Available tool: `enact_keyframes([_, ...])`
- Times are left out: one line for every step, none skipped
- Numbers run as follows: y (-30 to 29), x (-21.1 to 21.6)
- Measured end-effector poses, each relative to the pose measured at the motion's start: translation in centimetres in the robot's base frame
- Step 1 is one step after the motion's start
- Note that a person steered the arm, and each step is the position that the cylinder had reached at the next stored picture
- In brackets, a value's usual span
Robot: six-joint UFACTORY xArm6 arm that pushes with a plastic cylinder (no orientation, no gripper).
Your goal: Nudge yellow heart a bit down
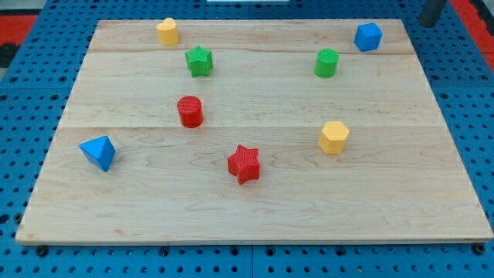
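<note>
The yellow heart [167, 31] sits near the top edge of the wooden board [255, 208], at the view's upper left. A green star [199, 60] lies just below and to its right. My tip [428, 24] shows at the view's top right corner, off the board's top right corner, far to the right of the yellow heart. The nearest block to my tip is the blue cube [368, 36], to its left.
A green cylinder [326, 62] stands at upper right. A red cylinder [190, 111] is left of centre. A yellow hexagon [333, 137] lies right of centre, a red star [244, 163] at lower centre, and a blue triangle [98, 152] at the left.
</note>
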State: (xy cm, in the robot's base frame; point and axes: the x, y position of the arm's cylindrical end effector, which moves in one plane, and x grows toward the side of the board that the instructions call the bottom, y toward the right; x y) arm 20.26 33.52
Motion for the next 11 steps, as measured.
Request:
enact_keyframes([-0.1, 0.0])
enact_keyframes([-0.1, -0.1])
enact_keyframes([-1.4, -1.1])
enact_keyframes([-2.1, -1.1])
enact_keyframes([-2.1, -1.1])
enact_keyframes([-3.7, -1.2])
enact_keyframes([-8.2, -1.1])
enact_keyframes([-12.3, -1.1])
enact_keyframes([-15.5, -1.1])
enact_keyframes([-19.4, -1.1])
enact_keyframes([-22.1, -0.9])
